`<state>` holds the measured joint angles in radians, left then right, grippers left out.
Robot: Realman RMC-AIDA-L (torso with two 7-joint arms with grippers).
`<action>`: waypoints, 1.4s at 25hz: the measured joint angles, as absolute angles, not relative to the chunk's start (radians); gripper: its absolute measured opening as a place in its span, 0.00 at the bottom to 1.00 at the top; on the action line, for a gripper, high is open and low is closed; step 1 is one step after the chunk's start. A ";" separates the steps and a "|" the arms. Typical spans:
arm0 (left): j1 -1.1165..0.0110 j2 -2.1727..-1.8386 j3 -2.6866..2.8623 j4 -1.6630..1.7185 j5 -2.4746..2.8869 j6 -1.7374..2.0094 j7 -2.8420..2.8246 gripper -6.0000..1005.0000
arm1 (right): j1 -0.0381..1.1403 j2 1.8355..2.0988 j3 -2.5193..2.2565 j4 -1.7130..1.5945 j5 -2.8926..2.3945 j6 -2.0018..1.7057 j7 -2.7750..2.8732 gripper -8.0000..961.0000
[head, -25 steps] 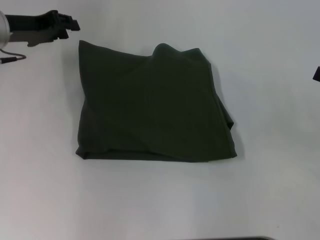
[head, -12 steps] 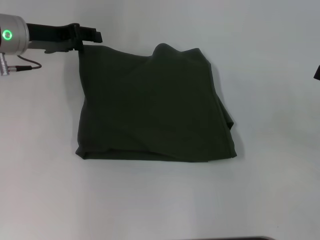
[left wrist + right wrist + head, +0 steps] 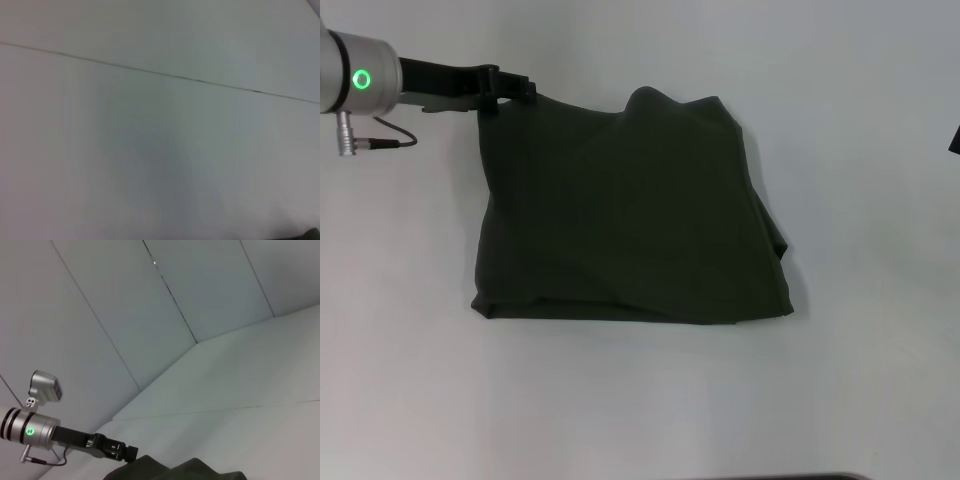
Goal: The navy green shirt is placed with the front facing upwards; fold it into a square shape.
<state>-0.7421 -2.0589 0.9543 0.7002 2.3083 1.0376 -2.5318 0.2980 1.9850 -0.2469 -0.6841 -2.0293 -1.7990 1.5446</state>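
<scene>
The navy green shirt (image 3: 630, 210) lies folded into a rough rectangle in the middle of the white table, plain green side up, with a raised hump on its far edge. No lettering shows. My left gripper (image 3: 513, 85) reaches in from the left and sits at the shirt's far left corner, right over its edge. The right wrist view shows the same gripper (image 3: 119, 452) just above the shirt's (image 3: 175, 470) edge. Only a dark sliver of my right gripper (image 3: 954, 146) shows at the head view's right border, well away from the shirt.
The white table (image 3: 640, 400) surrounds the shirt on all sides. A pale panelled wall (image 3: 150, 315) stands behind it. The left wrist view shows only the bare table surface (image 3: 150, 150) with a thin seam line.
My left arm has moved to the right, bringing its gripper from off the shirt's far left corner to over that corner. The shirt and right arm have not moved.
</scene>
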 joint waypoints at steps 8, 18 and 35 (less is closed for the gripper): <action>-0.771 -2.060 0.994 0.666 2.313 1.023 -2.526 0.51 | 0.301 1.984 -0.247 -0.684 -2.029 -1.789 1.545 0.80; -0.804 -2.058 1.019 0.629 2.340 1.013 -2.526 0.46 | 0.302 1.985 -0.247 -0.684 -2.029 -1.787 1.545 0.80; -0.800 -2.054 0.995 0.654 2.351 1.048 -2.537 0.14 | 0.301 1.984 -0.245 -0.684 -2.030 -1.788 1.546 0.80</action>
